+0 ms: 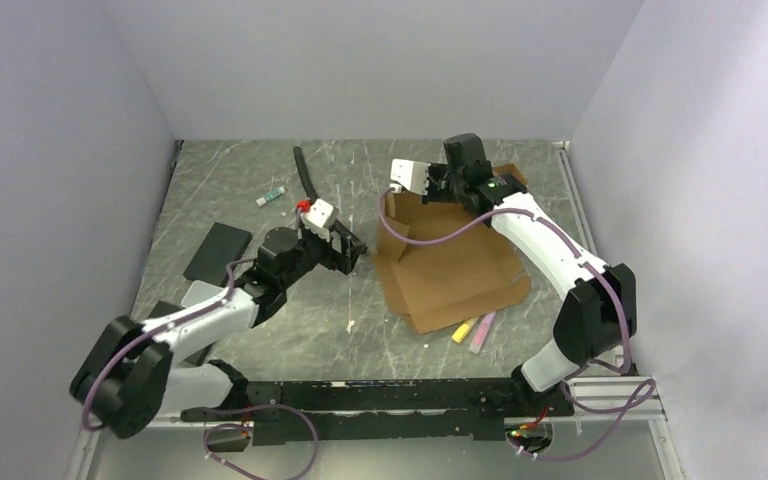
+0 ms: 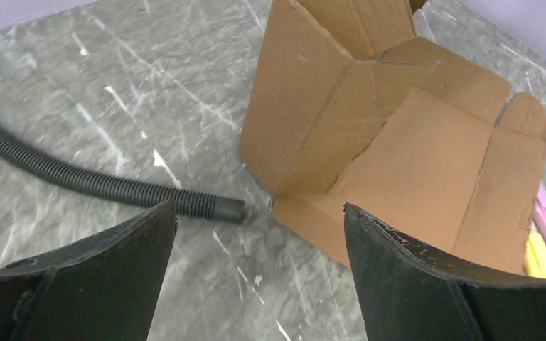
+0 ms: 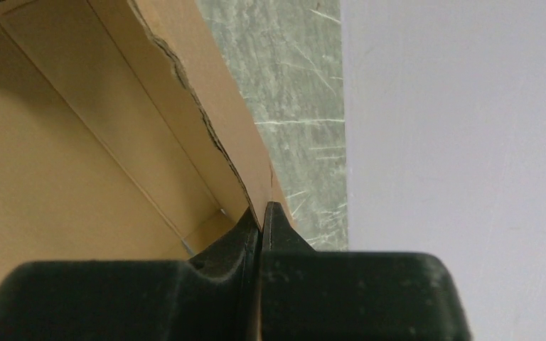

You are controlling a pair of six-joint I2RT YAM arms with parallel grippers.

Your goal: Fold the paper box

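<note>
While tight on paper box (image 3: pixel 78 163) (right gripper (image 3: pixel 261 217))

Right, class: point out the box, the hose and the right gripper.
box (image 1: pixel 455 272), top view, on its flat middle panel.
hose (image 2: pixel 114 186), left wrist view, on its ribbed side.
right gripper (image 3: pixel 261 215), right wrist view, between its shut fingertips.

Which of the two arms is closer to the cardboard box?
Right. The right end effector pinches a flap of the box; the left end effector hangs open beside its left edge, apart.
</note>
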